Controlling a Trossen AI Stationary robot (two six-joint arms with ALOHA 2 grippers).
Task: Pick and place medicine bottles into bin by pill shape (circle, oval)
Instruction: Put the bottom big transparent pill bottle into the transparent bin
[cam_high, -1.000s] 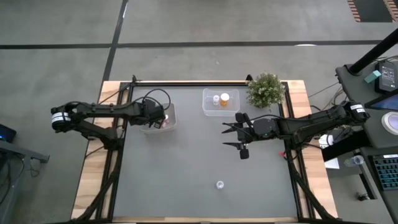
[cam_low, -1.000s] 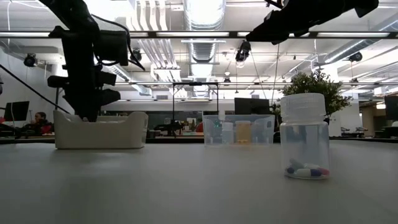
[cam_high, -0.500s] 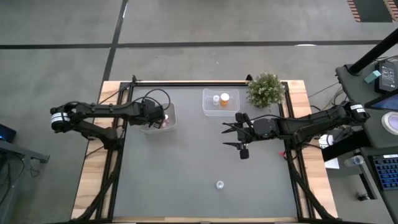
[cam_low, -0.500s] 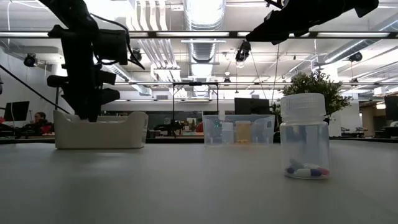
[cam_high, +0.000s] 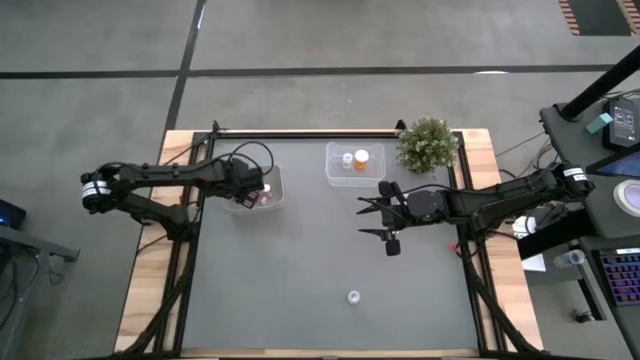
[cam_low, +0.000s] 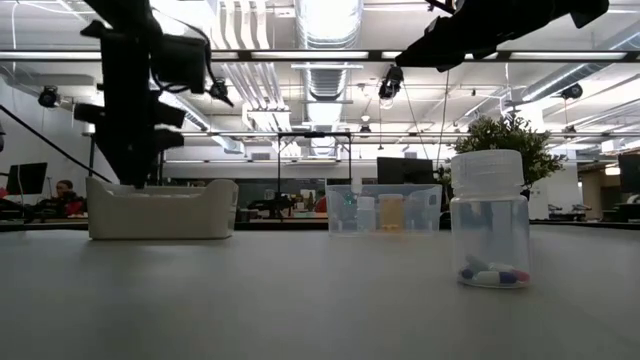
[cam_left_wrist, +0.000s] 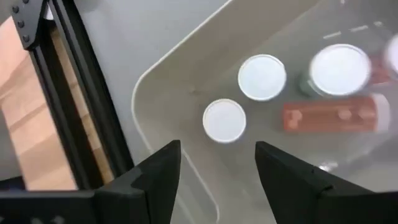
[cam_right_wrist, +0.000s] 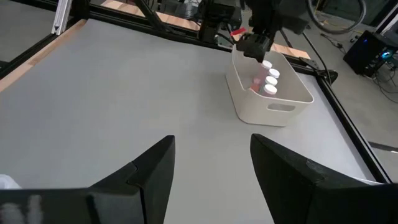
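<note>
My left gripper is open and empty, pointing down above the white tub at the table's far left. In the tub stand white-capped medicine bottles, and an amber one lies on its side. My right gripper is open and empty above the table's middle right. One clear bottle with coloured pills stands on its base near the front edge, also in the low view. Two bottles stand in the clear bin at the far middle.
A bushy green potted plant stands at the far right, beside the clear bin. A dark frame rail runs along the far edge, and rails run down both sides. Bare grey table lies between the tubs and the front bottle.
My left gripper has opened wider at the white tub, with nothing between its fingers.
</note>
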